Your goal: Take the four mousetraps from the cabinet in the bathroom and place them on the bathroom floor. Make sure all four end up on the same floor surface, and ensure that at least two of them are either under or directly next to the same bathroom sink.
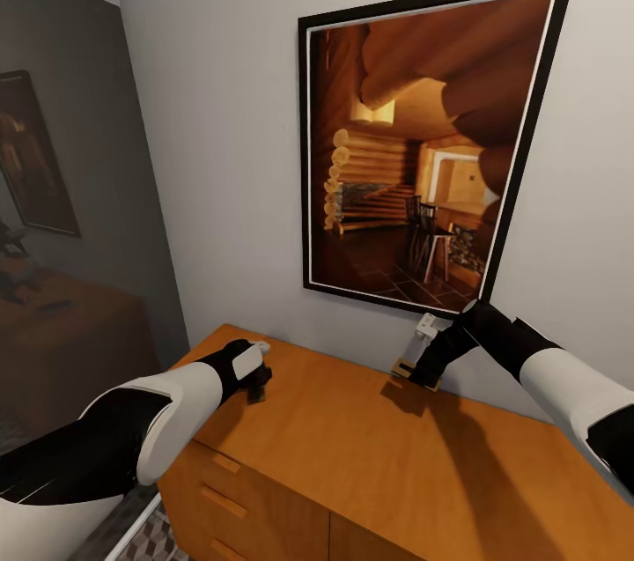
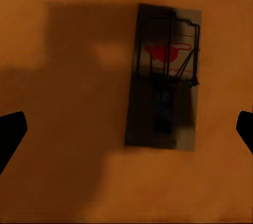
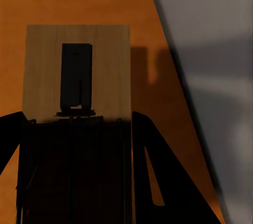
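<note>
In the head view the orange-brown wooden cabinet (image 1: 352,446) fills the lower middle of the frame, its flat top running to the right edge and its drawer fronts showing at the lower left. Above it, a black-framed picture of a log-cabin interior (image 1: 423,147) hangs on the pale wall, and a dark mirror panel (image 1: 70,209) takes the left side. A sliver of cube-patterned bathroom floor (image 1: 154,539) shows at the bottom left corner.

The left gripper (image 1: 257,385) hovers over the left end of the cabinet top. In the left wrist view its two dark fingertips (image 2: 10,132) sit spread wide at the frame's edges, nothing between them, and a mousetrap (image 2: 164,76) with a red mark and a dark wire bar lies flat on the wood, in shadow.

The right gripper (image 1: 414,372) is at centre right, near the wall, just above the cabinet top. In the right wrist view its fingers (image 3: 153,171) pinch a second mousetrap (image 3: 78,71), whose pale wooden board sticks out beyond the fingertips
</note>
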